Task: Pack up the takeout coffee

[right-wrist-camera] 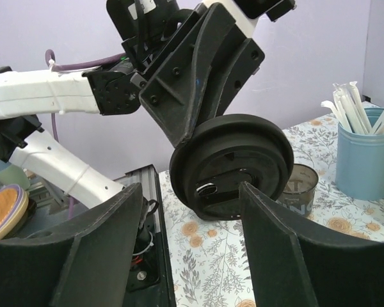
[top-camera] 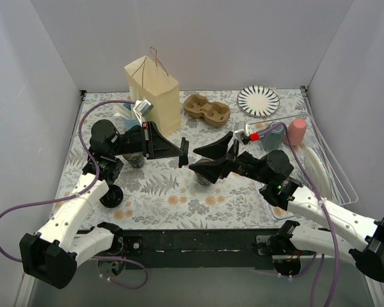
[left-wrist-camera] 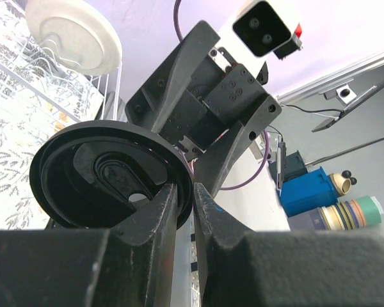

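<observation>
My left gripper (top-camera: 184, 153) is shut on the rim of a flat round black lid (left-wrist-camera: 102, 173) and holds it on edge above the table. The lid also shows in the right wrist view (right-wrist-camera: 230, 163). My right gripper (top-camera: 209, 158) is open and empty, its fingers (right-wrist-camera: 275, 243) on either side of the lid's face without touching it. One dark takeout coffee cup (top-camera: 203, 180) stands on the table under the right gripper. A second dark cup (top-camera: 136, 160) stands by the left arm, and shows behind the lid in the right wrist view (right-wrist-camera: 299, 188).
A tall paper bag (top-camera: 155, 93) stands at the back left, with a blue cup of white utensils (right-wrist-camera: 368, 157) beside it. A cardboard cup carrier (top-camera: 207, 109) and a striped plate (top-camera: 258, 100) lie at the back. A wire rack (top-camera: 336, 169) with white plates is at the right. A round black object (top-camera: 111, 196) lies by the left arm.
</observation>
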Tool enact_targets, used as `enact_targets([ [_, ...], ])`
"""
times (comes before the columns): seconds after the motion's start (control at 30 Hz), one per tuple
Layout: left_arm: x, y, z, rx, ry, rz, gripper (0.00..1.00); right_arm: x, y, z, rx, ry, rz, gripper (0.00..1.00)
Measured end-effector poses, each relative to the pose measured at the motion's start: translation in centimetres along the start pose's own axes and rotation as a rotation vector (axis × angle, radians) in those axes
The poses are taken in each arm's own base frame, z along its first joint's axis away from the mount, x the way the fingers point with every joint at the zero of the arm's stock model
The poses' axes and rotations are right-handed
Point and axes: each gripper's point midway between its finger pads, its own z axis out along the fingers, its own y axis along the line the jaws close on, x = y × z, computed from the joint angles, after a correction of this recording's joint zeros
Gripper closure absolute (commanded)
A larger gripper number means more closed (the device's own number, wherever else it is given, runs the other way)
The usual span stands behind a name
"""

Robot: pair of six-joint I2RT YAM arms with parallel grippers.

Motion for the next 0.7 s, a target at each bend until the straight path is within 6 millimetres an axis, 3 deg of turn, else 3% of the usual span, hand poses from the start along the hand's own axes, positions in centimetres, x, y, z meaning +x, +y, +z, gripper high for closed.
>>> enact_targets([
  [0.3,-0.6,-0.4,0.4,0.019,-0.027,-0.003,0.86,1.6,-0.5,0.9,-0.028,0.034,-0.011,0.4],
  [0.43,-0.5,-0.2,0.4,0.029,-0.033,-0.011,0.86,2.5,-1.0,1.3,-0.029,0.053,-0.001,0.62],
  [0.57,-0.4,0.3,0.4,0.023,-0.041,-0.034,0.85,2.1,-0.8,1.4,-0.042,0.034,-0.013,0.81],
  [0.63,-0.5,0.2,0.4,0.027,-0.049,-0.03,0.82,1.9,-0.7,1.4,-0.048,0.03,-0.014,0.96],
  [0.7,-0.8,0.0,0.4,0.031,-0.059,-0.02,0.67,1.8,-0.6,1.4,-0.05,0.023,-0.021,0.99],
])
